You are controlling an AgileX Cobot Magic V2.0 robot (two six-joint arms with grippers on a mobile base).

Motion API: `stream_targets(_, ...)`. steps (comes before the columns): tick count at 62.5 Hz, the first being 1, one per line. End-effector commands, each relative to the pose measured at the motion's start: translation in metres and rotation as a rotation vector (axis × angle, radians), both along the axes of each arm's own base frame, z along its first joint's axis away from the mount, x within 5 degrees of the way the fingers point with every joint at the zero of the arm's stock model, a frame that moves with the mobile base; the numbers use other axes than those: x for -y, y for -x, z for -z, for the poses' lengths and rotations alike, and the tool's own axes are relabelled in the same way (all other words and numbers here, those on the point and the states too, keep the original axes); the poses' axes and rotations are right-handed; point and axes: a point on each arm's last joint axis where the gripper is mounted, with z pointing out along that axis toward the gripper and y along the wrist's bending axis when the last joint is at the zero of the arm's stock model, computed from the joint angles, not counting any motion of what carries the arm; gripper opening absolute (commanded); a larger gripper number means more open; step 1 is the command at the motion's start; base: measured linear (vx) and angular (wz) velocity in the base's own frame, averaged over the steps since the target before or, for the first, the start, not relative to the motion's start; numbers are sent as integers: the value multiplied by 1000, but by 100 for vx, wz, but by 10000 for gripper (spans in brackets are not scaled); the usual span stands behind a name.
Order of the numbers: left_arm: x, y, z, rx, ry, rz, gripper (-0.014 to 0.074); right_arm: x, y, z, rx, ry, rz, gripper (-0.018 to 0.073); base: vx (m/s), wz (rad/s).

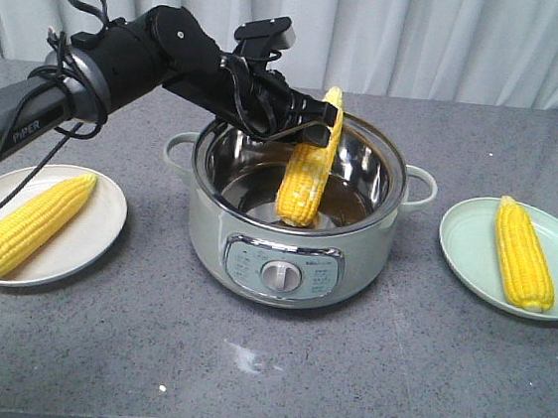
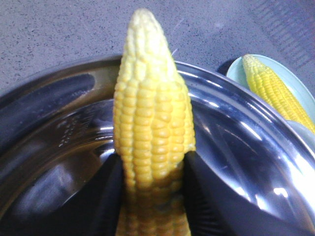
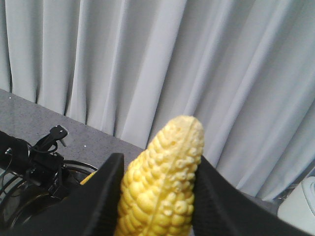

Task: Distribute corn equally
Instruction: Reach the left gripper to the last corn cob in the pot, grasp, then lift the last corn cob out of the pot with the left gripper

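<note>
The left gripper (image 1: pixel 312 133) is clamped near the tapered end of a stiff, knobbly corn cob (image 1: pixel 301 186) tilted in the central pot (image 1: pixel 257 232). The right gripper (image 3: pixel 157 206) pinches another cob (image 3: pixel 165 167), probably held aloft. The left plate (image 1: pixel 97 230) and right plate (image 1: pixel 466 239) hold one each.

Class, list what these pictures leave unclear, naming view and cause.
Front view: the control panel lettering is too small to read.
Front view: the right gripper and its corn lie outside the frame.
Left wrist view: the bottom edge cuts off the corn in the left gripper.
Right wrist view: a finger hides much of the pot.
</note>
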Motion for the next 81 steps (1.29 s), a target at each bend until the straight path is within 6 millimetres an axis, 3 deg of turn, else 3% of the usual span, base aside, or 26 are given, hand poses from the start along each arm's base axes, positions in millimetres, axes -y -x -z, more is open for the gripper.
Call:
stream_targets(1, -3, 11, -47, 88, 84, -15, -8, 1, 6, -11, 89, -18, 14, -1, 0, 0)
stream_targets(22, -22, 48, -119, 239, 103, -2, -8, 0, 6, -10, 78, -15, 11, -1, 0, 0)
stream_targets(46, -60, 126, -198, 359, -5, 77, -8, 0, 6, -8, 58, -9, 6, -1, 0, 0)
stream_targets(62, -75, 158, -225, 419, -5, 83, -8, 0, 6, -7, 48, -6, 4, -1, 0, 0)
stream_targets(81, -76, 163, -223, 381, -29, 114, -8, 0, 6, -7, 48, -6, 4, -1, 0, 0)
